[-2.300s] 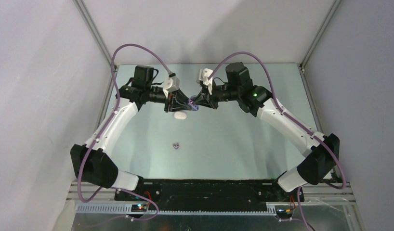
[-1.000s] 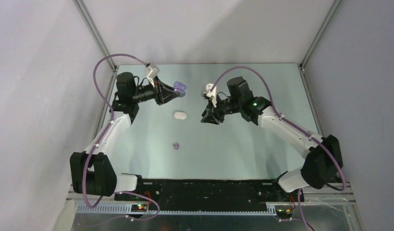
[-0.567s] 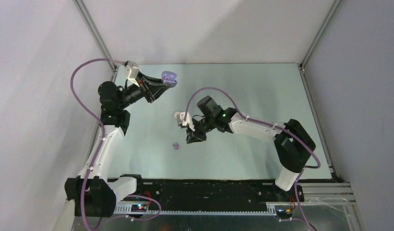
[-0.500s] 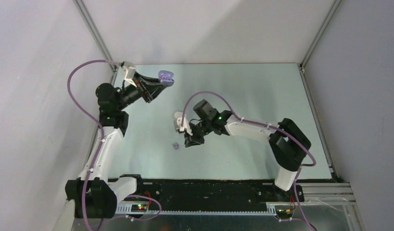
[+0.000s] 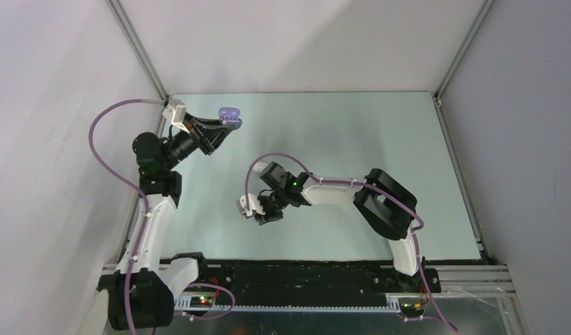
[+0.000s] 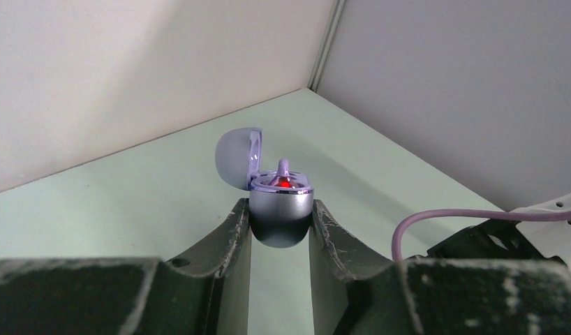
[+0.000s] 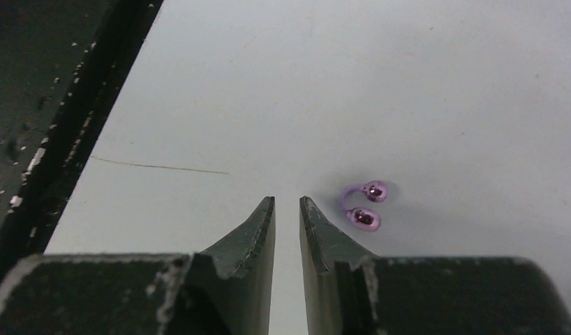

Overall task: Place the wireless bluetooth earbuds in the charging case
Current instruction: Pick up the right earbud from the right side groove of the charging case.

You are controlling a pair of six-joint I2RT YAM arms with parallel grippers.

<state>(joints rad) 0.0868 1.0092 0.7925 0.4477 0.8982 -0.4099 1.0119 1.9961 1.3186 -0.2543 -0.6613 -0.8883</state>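
Observation:
My left gripper (image 5: 227, 123) (image 6: 280, 218) is shut on the purple charging case (image 5: 230, 113) (image 6: 280, 208) and holds it up over the back left of the table. The case's lid stands open, a red light glows inside, and a purple earbud stem (image 6: 283, 167) sticks up from it. My right gripper (image 5: 264, 216) (image 7: 287, 201) hangs low over the table, its jaws a narrow gap apart with nothing between them. A purple earbud (image 7: 362, 206) lies on the table just right of my right fingertip. It is hidden under the gripper in the top view. No white earbuds show.
The table's black front rail (image 7: 52, 132) runs along the left of the right wrist view, close to the gripper. The right arm (image 5: 338, 190) stretches across the table's middle. Grey walls (image 5: 297, 42) close the back and sides.
My left gripper carried the open purple case from the middle back to the back left and up. My right gripper swung forward and left, down to the purple earbud on the table.

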